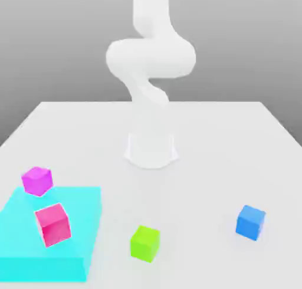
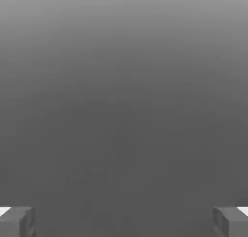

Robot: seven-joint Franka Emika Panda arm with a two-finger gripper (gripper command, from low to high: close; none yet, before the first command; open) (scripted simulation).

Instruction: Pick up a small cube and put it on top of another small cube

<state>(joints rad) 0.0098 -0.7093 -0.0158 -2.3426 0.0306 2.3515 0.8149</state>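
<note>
Pincer [image 2: 124, 221] spread wide and empty; the lime-green cube [image 1: 145, 242] rests on the white worktop [image 1: 236, 152] between turquoise slab [image 1: 35, 246] and blue cube [image 1: 250, 222], so an off-centre descent risks nudging it aside.

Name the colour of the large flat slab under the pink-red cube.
Cyan slab, clearest in the exterior view.
</note>
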